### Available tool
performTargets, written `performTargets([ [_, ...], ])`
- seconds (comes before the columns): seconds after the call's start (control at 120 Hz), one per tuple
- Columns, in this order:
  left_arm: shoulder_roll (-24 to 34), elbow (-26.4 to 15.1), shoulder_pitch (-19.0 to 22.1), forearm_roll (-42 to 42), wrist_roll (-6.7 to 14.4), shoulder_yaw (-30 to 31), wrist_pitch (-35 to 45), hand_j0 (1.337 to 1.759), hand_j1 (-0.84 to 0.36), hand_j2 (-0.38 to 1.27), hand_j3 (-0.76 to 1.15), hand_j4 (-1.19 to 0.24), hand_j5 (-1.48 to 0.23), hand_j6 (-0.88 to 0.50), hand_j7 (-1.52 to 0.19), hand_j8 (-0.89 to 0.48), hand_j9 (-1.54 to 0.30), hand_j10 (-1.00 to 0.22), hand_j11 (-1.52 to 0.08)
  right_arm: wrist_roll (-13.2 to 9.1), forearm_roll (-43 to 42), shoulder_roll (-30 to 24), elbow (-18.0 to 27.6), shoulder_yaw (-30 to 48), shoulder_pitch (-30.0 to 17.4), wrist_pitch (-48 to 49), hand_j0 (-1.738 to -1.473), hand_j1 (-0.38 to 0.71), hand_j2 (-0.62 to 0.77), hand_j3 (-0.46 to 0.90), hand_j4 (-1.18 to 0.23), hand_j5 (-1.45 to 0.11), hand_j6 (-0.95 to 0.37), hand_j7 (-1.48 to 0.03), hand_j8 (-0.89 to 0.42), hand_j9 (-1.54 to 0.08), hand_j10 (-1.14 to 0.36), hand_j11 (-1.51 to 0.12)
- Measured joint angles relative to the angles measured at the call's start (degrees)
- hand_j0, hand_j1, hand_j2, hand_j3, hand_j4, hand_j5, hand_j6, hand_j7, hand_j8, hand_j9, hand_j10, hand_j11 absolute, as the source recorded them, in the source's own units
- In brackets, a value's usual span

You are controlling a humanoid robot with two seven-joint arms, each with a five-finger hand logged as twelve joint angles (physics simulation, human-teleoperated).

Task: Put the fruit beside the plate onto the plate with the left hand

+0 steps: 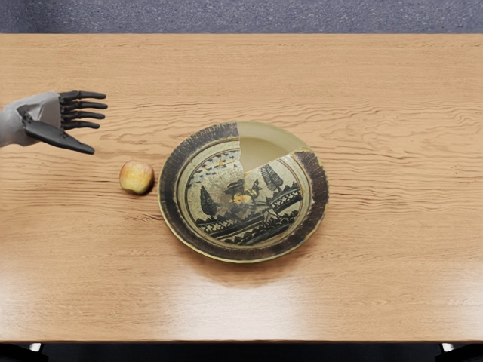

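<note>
small yellow-red apple [136, 177] just beside patterned plate [175, 214]; left robot hand [64, 117] spread, empty.

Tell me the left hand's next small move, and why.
Probably move the left hand down and right in the picture until it is over the apple. The hand is open and holds nothing, and it is apart from the apple. The apple lies just left of the plate, not on it.
</note>
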Motion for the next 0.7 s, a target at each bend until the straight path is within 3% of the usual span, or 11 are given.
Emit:
performTargets([
  [0.442, 1.3, -0.4, 0.1, -0.2, 0.0, 1.8, 0.0, 1.658, 0.06, 0.05, 0.0, -0.25, -0.32, -0.25, -0.32, -0.25, -0.32, -0.25, -0.32, -0.1, 0.0, 0.0, -0.1, 0.0, 0.0, 0.0, -1.658, -0.31, -0.01, 0.0, -0.03, -0.04, -0.03, -0.04, -0.03, -0.04, -0.03, -0.04],
  [0.533, 12.9, -7.7, -2.7, -0.8, 0.0, 5.4, 0.0, 1.658, 0.06, 0.05, 0.0, -0.25, -0.32, -0.25, -0.32, -0.25, -0.32, -0.25, -0.32, -0.1, 0.0, 0.0, -0.1, 0.0, 0.0, 0.0, -1.658, -0.31, -0.01, 0.0, -0.03, -0.04, -0.03, -0.04, -0.03, -0.04, -0.03, -0.04],
  [0.592, 17.0, -13.2, -6.2, -2.4, 0.0, 8.6, 0.0, 1.658, 0.06, 0.05, 0.0, -0.25, -0.32, -0.25, -0.32, -0.25, -0.32, -0.25, -0.32, -0.1, 0.0, 0.0, -0.1, 0.0, 0.0, 0.0, -1.658, -0.31, -0.01, 0.0, -0.03, -0.04, -0.03, -0.04, -0.03, -0.04, -0.03, -0.04],
  [0.633, 20.6, -17.9, -10.3, -3.2, 0.0, 12.0, 0.0, 1.658, 0.06, 0.05, 0.0, -0.25, -0.32, -0.25, -0.32, -0.25, -0.32, -0.25, -0.32, -0.1, 0.0, 0.0, -0.1, 0.0, 0.0, 0.0, -1.658, -0.31, -0.01, 0.0, -0.03, -0.04, -0.03, -0.04, -0.03, -0.04, -0.03, -0.04],
  [0.7, 21.4, -23.8, -17.8, -4.3, -0.1, 19.0, 0.0, 1.658, 0.06, 0.05, 0.0, -0.25, -0.32, -0.25, -0.32, -0.25, -0.32, -0.25, -0.32, -0.1, 0.0, 0.0, -0.1, 0.0, 0.0, 0.0, -1.658, -0.31, -0.01, 0.0, -0.03, -0.04, -0.03, -0.04, -0.03, -0.04, -0.03, -0.04],
])
